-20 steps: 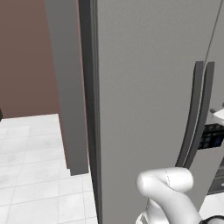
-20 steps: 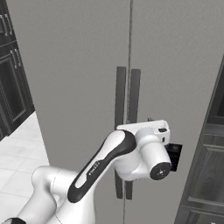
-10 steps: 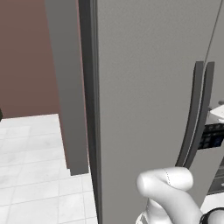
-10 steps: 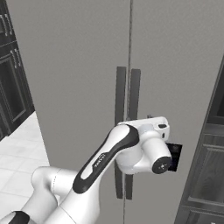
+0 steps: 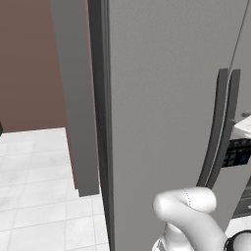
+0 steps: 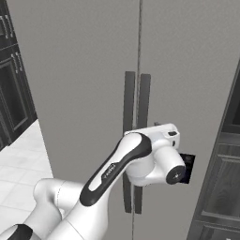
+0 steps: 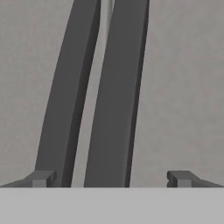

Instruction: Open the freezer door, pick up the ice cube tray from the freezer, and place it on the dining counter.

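The freezer [image 6: 79, 93] is a tall grey cabinet with both door panels shut, meeting at a seam. Two slim dark vertical handles [image 6: 143, 103] [image 5: 218, 127] flank that seam. I cannot tell which panel is the freezer door. My gripper [image 7: 111, 178] is open and points straight at the handles from close by, touching nothing. In the hand view the right handle [image 7: 116, 100] stands between the fingertips [image 7: 179, 178], and the left handle [image 7: 65, 100] rises just inside the left tip. My white hand [image 6: 159, 154] covers the handles' lower part. The ice cube tray is hidden and the dining counter is out of view.
Dark wall cabinets [image 6: 11, 89] stand left of the freezer, and more dark cabinet fronts [image 6: 225, 187] sit to its right. White floor tiles [image 5: 39, 206] and a brown wall [image 5: 29, 63] lie past the freezer's side panel [image 5: 76, 98].
The hand has shifted slightly in front of the handles and the forearm has risen a little. The jaws stayed open and the doors stayed shut.
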Motion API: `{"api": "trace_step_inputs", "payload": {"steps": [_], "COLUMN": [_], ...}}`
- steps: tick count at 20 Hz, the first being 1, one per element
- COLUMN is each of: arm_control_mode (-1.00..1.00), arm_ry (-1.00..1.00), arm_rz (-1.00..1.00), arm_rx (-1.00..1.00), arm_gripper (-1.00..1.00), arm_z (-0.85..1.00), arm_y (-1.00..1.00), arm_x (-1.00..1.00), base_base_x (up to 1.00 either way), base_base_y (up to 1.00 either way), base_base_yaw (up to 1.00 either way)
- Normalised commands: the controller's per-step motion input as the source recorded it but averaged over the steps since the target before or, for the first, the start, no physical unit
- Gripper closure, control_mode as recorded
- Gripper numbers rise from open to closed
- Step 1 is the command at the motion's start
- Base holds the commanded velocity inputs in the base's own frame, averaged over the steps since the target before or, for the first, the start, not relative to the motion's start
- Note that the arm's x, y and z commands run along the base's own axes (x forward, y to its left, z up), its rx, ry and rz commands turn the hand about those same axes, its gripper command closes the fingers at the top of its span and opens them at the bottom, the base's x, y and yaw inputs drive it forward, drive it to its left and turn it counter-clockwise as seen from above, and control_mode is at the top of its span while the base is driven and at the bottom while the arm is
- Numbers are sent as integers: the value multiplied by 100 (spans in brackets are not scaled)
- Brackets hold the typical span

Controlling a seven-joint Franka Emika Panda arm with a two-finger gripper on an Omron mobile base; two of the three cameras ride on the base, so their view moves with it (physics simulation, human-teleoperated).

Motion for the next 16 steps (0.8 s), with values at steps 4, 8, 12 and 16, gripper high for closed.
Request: {"api": "trace_step_inputs", "payload": {"steps": [4, 8, 12, 16], "arm_control_mode": [-100, -100, -100, -100], "arm_ry": [0, 0, 0, 0], "arm_rz": [6, 1, 0, 0], "arm_rx": [0, 0, 0, 0], "arm_gripper": [-100, -100, -100, -100], "arm_z": [0, 0, 0, 0], "arm_y": [6, 0, 0, 0], "arm_x": [1, 18, 29, 22], "base_base_x": [0, 0, 0, 0], "base_base_y": [0, 0, 0, 0], "base_base_yaw": [0, 0, 0, 0]}}
